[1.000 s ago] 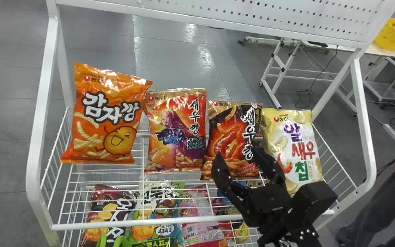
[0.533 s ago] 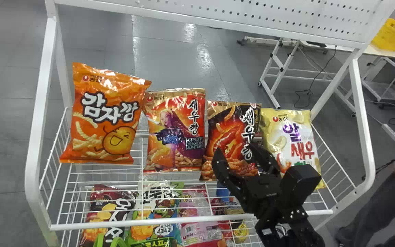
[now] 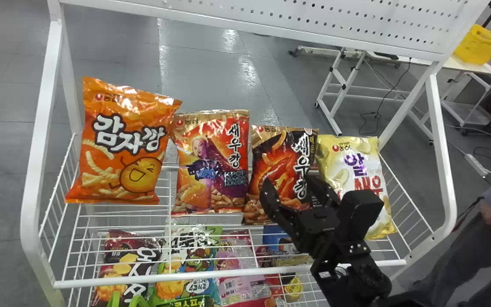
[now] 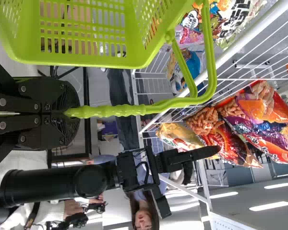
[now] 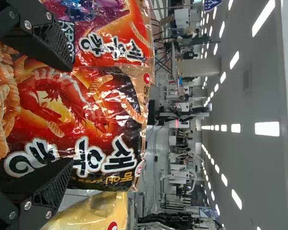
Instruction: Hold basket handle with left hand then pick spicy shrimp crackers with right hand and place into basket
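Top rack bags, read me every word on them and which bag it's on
"감자깡": orange bag
"새우깡": orange-red bag
"K-POP DEMON HUNTERS": same bag
"새우깡": spicy shrimp crackers
"매운": spicy shrimp crackers
"알새우": yellow bag, the rest hidden behind the right arm
"농심": top of all four bags
Remaining fine print is too small to read.

One spicy shrimp crackers bag (image 3: 273, 168), three other upper-shelf snack bags (image 3: 122, 140), one green basket (image 4: 129, 60), one yellow basket (image 3: 475, 47)
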Robot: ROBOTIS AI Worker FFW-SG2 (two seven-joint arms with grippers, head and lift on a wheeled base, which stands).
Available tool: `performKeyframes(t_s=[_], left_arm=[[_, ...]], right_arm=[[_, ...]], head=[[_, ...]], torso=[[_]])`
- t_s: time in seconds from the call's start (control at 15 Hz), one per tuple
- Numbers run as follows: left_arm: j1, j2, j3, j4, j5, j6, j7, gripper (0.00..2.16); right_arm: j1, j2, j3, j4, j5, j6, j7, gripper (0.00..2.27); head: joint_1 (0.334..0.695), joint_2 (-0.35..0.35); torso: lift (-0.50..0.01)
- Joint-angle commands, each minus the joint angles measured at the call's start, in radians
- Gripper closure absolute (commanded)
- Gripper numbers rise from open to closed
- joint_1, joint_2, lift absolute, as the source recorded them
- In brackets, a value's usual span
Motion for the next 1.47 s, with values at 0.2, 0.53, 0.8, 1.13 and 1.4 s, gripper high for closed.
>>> performKeyframes(t_s=[0.2,0.53,0.8,1.13,1.4], left_arm=[[0.0,-0.006,0.001,0.0,0.0,0.001,-0.002,1.89],[0.0,-0.006,0.001,0.0,0.0,0.001,0.0,1.89],[0.0,-0.006,0.001,0.0,0.0,0.001,0.006,1.89],[-0.003,-0.006,0.0,0.003,0.0,0.001,0.011,1.89],[-0.006,-0.006,-0.003,0.011,-0.006,0.001,0.011,1.89]], right_arm=[[-0.032,0.004,0.0,0.035,0.001,0.022,0.0,0.16],[-0.041,0.004,-0.011,0.047,0.003,0.031,0.0,0.18],[-0.034,0.004,-0.009,0.042,0.003,0.037,0.008,1.35],[0.017,0.008,-0.009,-0.015,0.001,-0.018,0.008,1.66],[0.068,0.016,-0.023,-0.062,-0.002,-0.107,-0.028,1.66]], head=[[0.695,-0.317],[0.695,-0.326],[0.695,-0.329],[0.695,-0.322],[0.695,-0.323]], torso=[[-0.037],[-0.037],[-0.037],[-0.037],[-0.037]])
